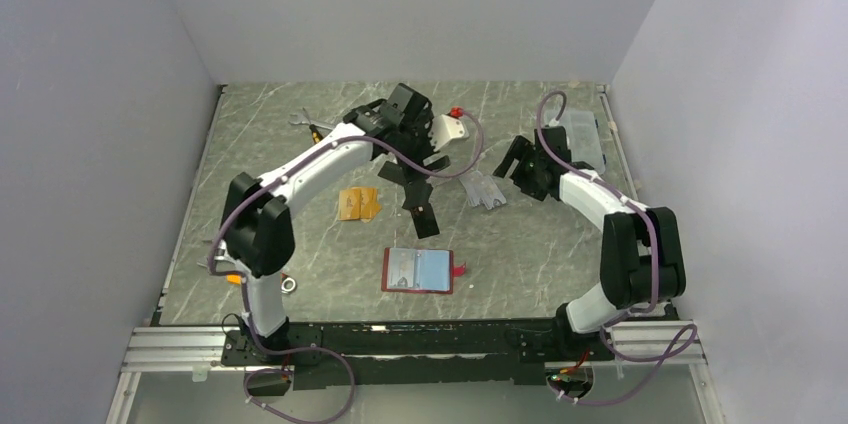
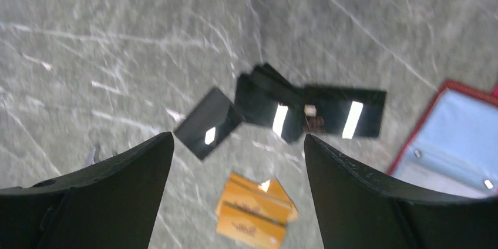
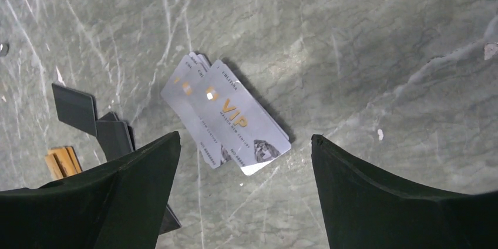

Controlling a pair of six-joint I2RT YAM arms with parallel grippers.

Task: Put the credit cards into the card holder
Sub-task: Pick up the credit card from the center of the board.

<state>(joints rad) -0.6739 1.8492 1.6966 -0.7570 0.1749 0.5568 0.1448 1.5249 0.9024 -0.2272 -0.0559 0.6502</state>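
- The card holder (image 1: 417, 270) lies open and flat on the table (image 1: 300, 244), near the 6 o'clock edge, with clear sleeves facing up inside a dark-red border; what the sleeves hold is too small to tell
- A clear box (image 1: 583, 137) sits towards the table's 2 o'clock corner, just beyond the right arm; its contents cannot be made out
- The black cards (image 1: 415, 194) lie loose on the table at 12 o'clock from the card holder, several overlapping
- The orange cards (image 1: 358, 204) form a small stack at 10 o'clock from the card holder, near the black ones
- The silver-grey cards (image 1: 485, 190) lie fanned at 1 o'clock from the card holder, the top one marked VIP
- The left gripper (image 2: 238, 143) hangs above the black cards, fingers spread, nothing between them
- The right gripper (image 3: 245, 143) hangs above the silver-grey cards, fingers spread wide, nothing between them
- The table is grey marble with pale veins; a wrench (image 1: 305, 121) lies towards 11 o'clock
- Plain pale walls (image 1: 400, 4) close the table in on three sides
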